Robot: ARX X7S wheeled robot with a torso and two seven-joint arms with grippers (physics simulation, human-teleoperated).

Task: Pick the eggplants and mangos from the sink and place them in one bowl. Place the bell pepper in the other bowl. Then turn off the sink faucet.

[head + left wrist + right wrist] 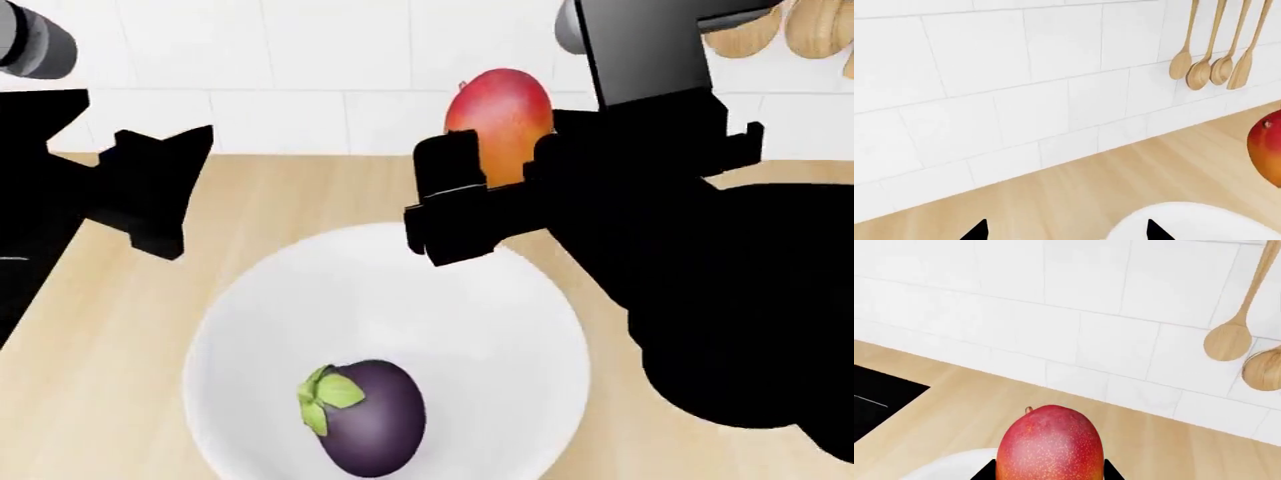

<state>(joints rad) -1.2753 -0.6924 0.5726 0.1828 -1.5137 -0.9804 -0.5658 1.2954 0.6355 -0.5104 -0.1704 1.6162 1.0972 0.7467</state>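
Note:
A wide white bowl (527,310) sits on the wooden counter with the dark purple eggplant (363,418) lying in its near part. My right gripper (505,178) is shut on the red-to-orange mango (501,115), which hangs above the bowl's far rim. The right wrist view shows the mango (1049,445) filling the gap between the right gripper's (1051,472) black fingers, with the bowl's edge (947,467) below. My left gripper (163,190) is open and empty, left of the bowl; its own view shows the left gripper (1066,231) over bare counter beside the bowl (1201,220). Bell pepper, faucet and other bowl are out of view.
A corner of the black sink (881,400) shows at the counter's left. White tiled wall runs along the back, with wooden spoons (1211,55) hanging at the right. The mango (1266,150) also shows at the edge of the left wrist view.

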